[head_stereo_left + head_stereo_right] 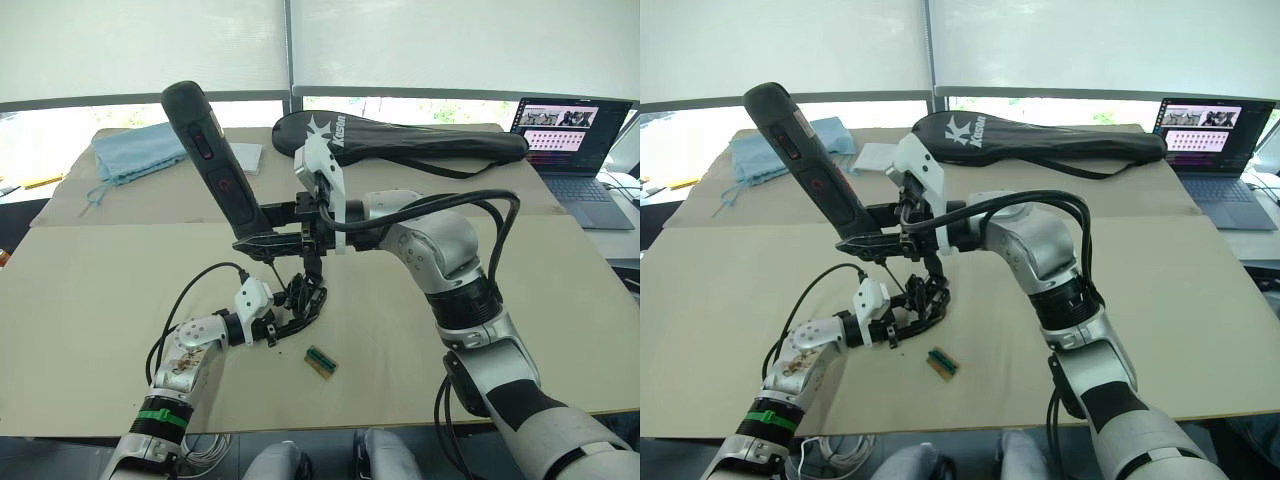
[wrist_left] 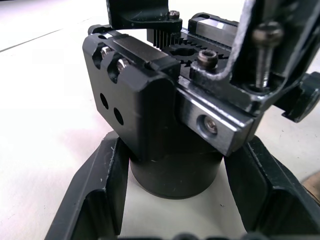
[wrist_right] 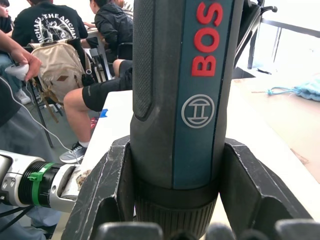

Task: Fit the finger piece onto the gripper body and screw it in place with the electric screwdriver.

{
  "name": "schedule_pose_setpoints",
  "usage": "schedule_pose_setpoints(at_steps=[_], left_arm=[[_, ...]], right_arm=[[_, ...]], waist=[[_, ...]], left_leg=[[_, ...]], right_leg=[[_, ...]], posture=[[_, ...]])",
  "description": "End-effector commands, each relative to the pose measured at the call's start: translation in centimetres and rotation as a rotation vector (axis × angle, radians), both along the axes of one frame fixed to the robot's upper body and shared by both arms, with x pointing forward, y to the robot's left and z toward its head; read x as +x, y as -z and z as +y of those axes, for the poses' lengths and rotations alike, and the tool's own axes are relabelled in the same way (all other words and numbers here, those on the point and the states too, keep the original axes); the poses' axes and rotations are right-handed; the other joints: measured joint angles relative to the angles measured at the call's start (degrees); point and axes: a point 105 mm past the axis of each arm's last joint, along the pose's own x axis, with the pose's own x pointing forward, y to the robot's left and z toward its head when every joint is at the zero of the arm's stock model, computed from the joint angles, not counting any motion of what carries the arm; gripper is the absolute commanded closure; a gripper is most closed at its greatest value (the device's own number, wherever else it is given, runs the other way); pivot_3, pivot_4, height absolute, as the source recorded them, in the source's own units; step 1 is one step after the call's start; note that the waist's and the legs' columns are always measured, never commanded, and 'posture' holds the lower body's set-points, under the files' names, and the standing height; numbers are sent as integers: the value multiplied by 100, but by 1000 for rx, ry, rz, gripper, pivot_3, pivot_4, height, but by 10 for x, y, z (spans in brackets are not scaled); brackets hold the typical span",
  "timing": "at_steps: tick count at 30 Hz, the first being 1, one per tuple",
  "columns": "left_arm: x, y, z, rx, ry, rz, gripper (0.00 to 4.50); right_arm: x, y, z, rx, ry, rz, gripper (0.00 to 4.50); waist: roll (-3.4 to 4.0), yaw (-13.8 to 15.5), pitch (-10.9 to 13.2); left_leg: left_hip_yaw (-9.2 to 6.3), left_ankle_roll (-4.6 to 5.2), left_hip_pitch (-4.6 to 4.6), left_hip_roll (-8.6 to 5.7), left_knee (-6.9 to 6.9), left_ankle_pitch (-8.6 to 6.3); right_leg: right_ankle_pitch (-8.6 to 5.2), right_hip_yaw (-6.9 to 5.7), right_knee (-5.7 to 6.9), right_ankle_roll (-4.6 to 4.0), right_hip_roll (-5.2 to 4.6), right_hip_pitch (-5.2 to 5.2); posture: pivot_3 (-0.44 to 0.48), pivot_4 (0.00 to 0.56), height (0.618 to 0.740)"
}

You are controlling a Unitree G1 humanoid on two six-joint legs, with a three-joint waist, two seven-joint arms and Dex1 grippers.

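Note:
The electric screwdriver (image 1: 215,165) is a long black tool, tilted with its top leaning to the far left. My right gripper (image 1: 262,242) is shut on its lower end, and its fingers (image 3: 107,190) clamp the barrel (image 3: 180,95). The thin bit (image 1: 272,270) points down at the gripper body (image 1: 300,300). That black block stands on the table on its round base (image 2: 175,172), with my left gripper (image 1: 288,318) shut around the base. Black pointed parts (image 1: 314,300) stick out of the body; I cannot tell the finger piece apart from them.
A small green and brown part (image 1: 320,361) lies on the table just right of the left gripper. A black racket bag (image 1: 420,140), a blue cloth (image 1: 135,150) and a white pad (image 1: 245,157) lie at the back. A laptop (image 1: 572,140) stands far right. Seated people (image 3: 60,60) are off to my left.

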Motion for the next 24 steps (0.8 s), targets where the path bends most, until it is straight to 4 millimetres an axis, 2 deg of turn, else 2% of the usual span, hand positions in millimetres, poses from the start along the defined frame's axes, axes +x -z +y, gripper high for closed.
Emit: schedule_pose_setpoints(at_steps=[1, 24], left_arm=[[-11, 25, -1, 41, 16, 112, 2226], [-12, 26, 0, 38, 16, 115, 2226]], right_arm=[[-9, -20, 4, 54, -38, -80, 2564], [-8, -22, 3, 61, -31, -81, 2564]], waist=[[0, 0, 0], [0, -8, 0]], left_leg=[[0, 0, 0, 0, 0, 0], [0, -1, 0, 0, 0, 0]], right_leg=[[0, 0, 0, 0, 0, 0], [0, -2, 0, 0, 6, 0]], posture=[[0, 150, 740], [0, 150, 740]])
